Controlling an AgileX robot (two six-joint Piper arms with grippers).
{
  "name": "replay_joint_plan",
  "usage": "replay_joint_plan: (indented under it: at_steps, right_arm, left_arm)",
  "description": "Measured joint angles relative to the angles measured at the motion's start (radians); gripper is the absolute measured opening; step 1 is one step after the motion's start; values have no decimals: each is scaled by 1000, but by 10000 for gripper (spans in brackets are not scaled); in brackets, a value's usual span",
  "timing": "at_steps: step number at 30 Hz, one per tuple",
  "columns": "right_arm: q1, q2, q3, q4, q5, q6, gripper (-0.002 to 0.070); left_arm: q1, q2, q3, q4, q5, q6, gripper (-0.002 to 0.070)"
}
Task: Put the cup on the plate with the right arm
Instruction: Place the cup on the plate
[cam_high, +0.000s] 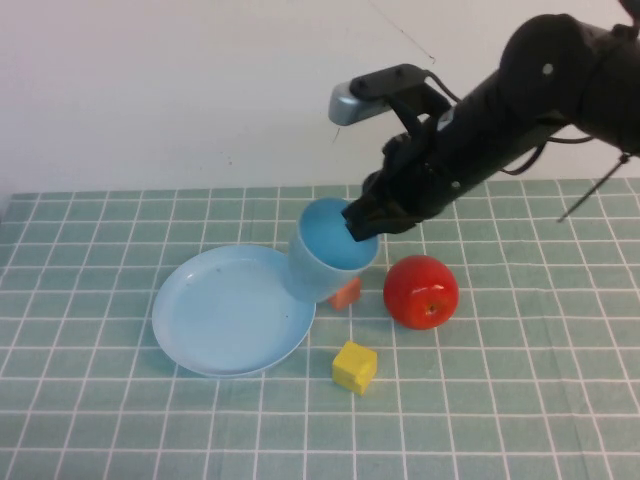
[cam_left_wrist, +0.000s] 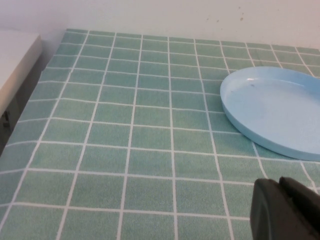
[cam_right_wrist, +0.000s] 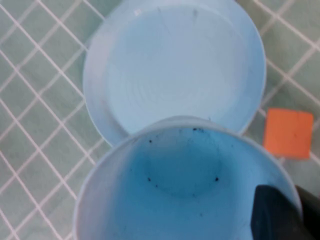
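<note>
Plain white wall (cam_high: 150, 90) behind table w/ green checked cloth (cam_high: 100, 420).

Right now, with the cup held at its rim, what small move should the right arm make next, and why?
Probably carry the cup toward the robot's left, over the plate. The right gripper is shut on the cup's rim and the cup is tilted, at the plate's edge, beside the orange block. The left gripper is parked near the plate's other side.

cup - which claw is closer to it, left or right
Right. The right claw is shut on the cup rim, holding it tilted by the plate edge. The left claw is out past the plate's far side, away from the cup.
</note>
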Motion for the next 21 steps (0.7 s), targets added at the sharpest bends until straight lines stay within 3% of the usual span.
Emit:
replay_joint_plan:
  at_steps: [12, 21]
  right_arm:
    - [74, 314, -336, 41, 8, -83, 17]
    - [82, 520, -539, 26, 125, -82, 17]
  left_arm:
    - [0, 0, 0, 0, 0, 0, -3]
    - [0, 0, 0, 0, 0, 0, -3]
